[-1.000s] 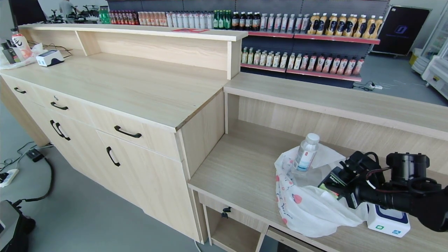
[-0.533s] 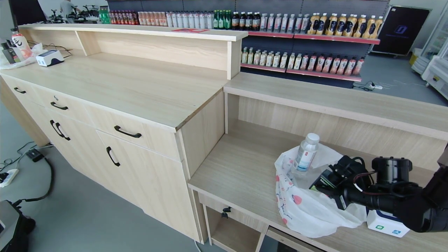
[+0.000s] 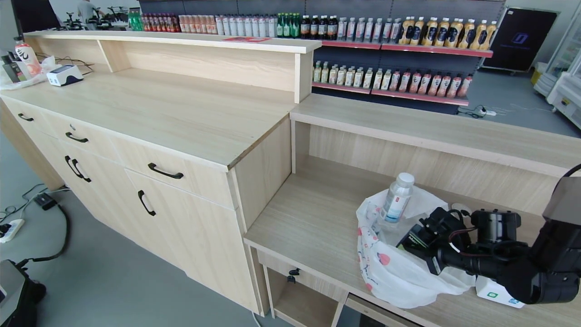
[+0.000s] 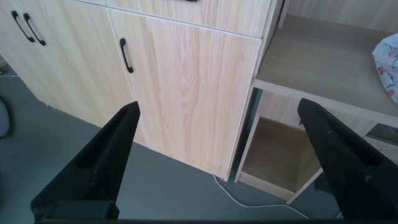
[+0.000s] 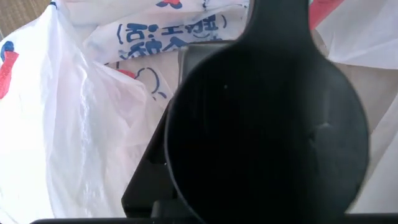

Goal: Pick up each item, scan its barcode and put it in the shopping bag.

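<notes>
The right gripper [image 3: 424, 245] is clenched on a small dark box with a green edge [image 3: 408, 240], holding it just above the open mouth of the white plastic shopping bag with red prints [image 3: 390, 272]. The gripper covers most of the dark box, and its print is too small to make out. In the right wrist view a large dark round shape blocks the middle, and I cannot tell what it is; crumpled shopping bag [image 5: 62, 124] shows around it.

A clear plastic bottle with a white cap and white-and-blue label [image 3: 397, 197] stands upright inside the bag, its base hidden by the folds. A white box-shaped scanner [image 3: 494, 293] sits just beside the bag, largely hidden behind the right arm.

The bag's lower fold lies at the front edge of the light wooden tabletop [image 3: 308, 218]. Bare tabletop runs from the bag toward the robot's left, up to the cabinet's side wall.

The left gripper [image 4: 217, 106] is released, fingers wide apart, well away from the bag, over the grey floor [image 4: 186, 199] before a wooden cabinet door [image 4: 186, 74].
</notes>
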### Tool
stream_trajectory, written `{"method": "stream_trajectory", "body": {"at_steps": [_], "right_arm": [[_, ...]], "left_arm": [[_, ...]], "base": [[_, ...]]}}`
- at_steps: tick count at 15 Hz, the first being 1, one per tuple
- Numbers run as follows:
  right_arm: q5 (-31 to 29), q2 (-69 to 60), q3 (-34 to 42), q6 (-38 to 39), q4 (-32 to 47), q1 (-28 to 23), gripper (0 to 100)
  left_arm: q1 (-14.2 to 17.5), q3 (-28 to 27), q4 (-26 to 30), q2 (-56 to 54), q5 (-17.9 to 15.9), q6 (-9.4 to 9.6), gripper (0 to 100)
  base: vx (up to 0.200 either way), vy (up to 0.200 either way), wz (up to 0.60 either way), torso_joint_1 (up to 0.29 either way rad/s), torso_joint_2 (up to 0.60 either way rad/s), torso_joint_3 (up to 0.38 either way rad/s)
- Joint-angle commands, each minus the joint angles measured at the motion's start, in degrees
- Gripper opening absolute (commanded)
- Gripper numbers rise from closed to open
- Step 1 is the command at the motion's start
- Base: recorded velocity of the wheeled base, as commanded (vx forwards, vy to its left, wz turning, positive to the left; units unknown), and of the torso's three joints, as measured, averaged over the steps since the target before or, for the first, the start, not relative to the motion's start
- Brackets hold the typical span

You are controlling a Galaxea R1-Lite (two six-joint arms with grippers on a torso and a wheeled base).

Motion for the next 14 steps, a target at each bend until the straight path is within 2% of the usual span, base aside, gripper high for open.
{"method": "stream_trajectory", "body": {"at_steps": [1, 14], "right_arm": [[0.07, 2.09, -0.19, 0.54, -0.6, 0.57, 0], [-0.02, 6.48, -2.92, 3.36, -3.85, 1.98, 0]], "left_arm": [[0.0, 0.0, 0.0, 0.06, -0.03, -0.01, 100], [0.0, 0.0, 0.0, 0.06, 0.06, -0.01, 100]], "base": [[0.0, 0.0, 0.0, 0.0, 0.0, 0.0], [0.0, 0.0, 0.0, 0.0, 0.0, 0.0]]}}
